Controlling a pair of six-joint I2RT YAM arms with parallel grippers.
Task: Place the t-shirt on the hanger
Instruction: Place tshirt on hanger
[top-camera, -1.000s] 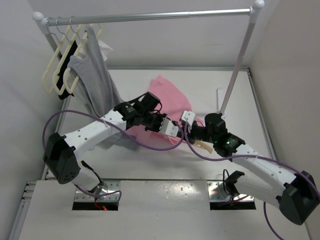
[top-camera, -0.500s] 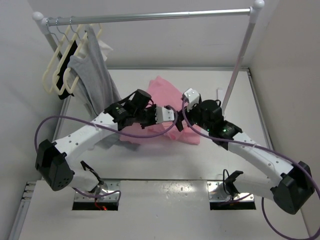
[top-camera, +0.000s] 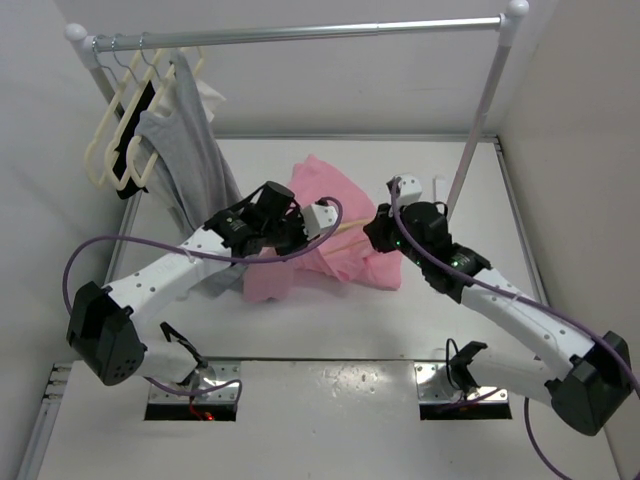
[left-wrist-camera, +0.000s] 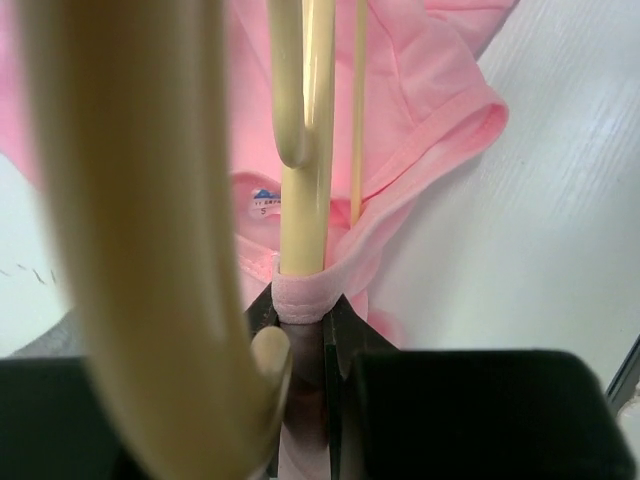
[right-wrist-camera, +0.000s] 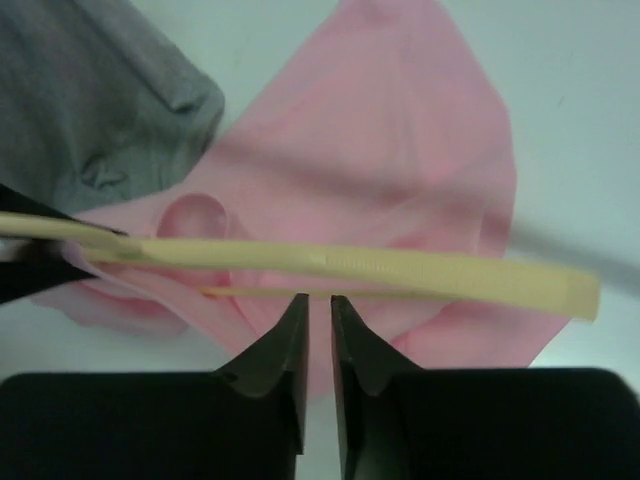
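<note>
Top external: left gripper (top-camera: 330, 218) tight on t-shirt (top-camera: 328, 188); right gripper (top-camera: 376, 228), hold unclear, farther right.

The top view is bright and even, with only soft, pale shadows on the white table (top-camera: 330, 325). In the left wrist view the hanger (left-wrist-camera: 130, 220) is very close and blurry. The right wrist view is fuzzy, and the t-shirt (right-wrist-camera: 390, 150) has soft edges.
</note>
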